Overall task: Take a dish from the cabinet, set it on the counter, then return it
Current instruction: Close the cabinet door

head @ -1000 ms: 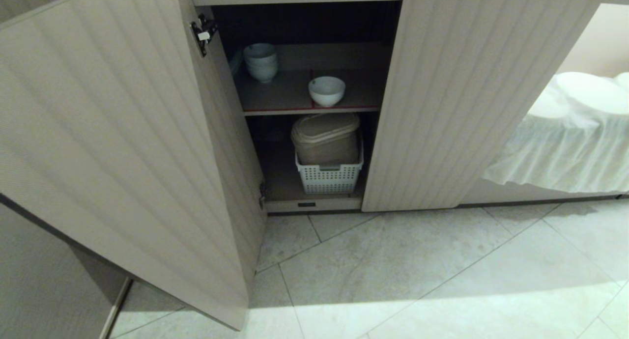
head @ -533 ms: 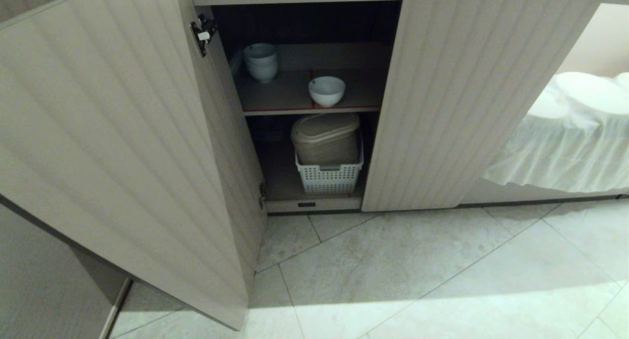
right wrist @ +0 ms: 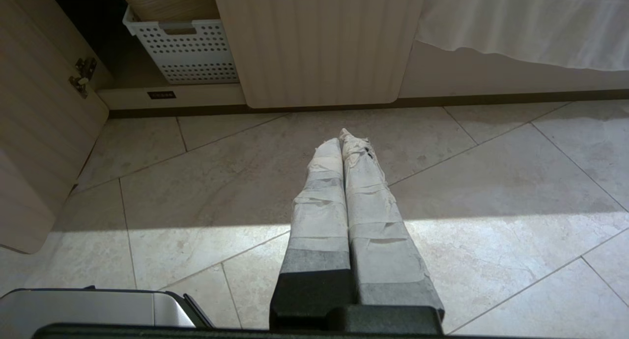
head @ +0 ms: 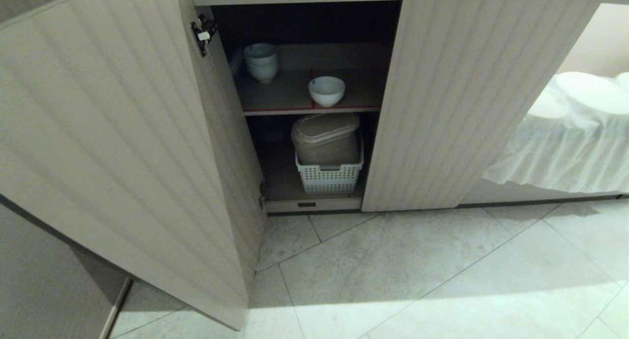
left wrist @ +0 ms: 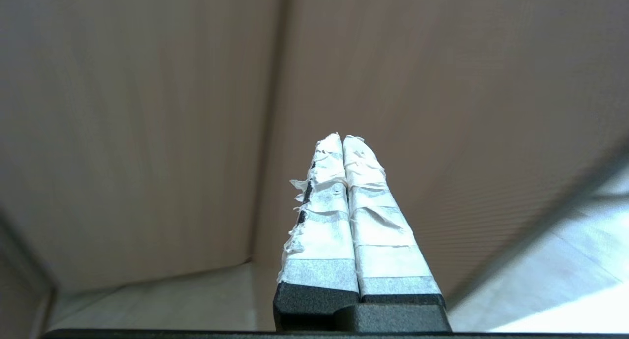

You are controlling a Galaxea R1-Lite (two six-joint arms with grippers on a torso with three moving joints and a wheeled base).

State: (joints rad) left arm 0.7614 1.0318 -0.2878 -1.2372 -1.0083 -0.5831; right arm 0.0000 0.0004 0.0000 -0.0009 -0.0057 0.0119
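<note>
Nothing in the head view has moved since the earlier frames: the bowl, the shelves and the doors stand exactly where they were one second ago, and neither arm shows in this view.

The cabinet is open, its left door swung far out toward the camera and its right door closed flat. The bowl sits upright on the upper shelf, near the front edge with the red tape, a little right of the middle. A stack of similar white bowls stands further back on the same shelf, to the left and apart from the single bowl. On the lower shelf a white perforated basket holds a beige ribbed container. At the right of the cabinet a white cloth hangs down over the pale tiled floor.

The left gripper has its taped fingers pressed together with nothing between them. In its wrist view it points at a plain beige panel that is close in front of it; I cannot tell if it touches the panel.

The right gripper also has both taped fingers closed together and empty. It hangs above the floor tiles, pointing toward the closed right door, with the basket visible in the open part of the cabinet.
</note>
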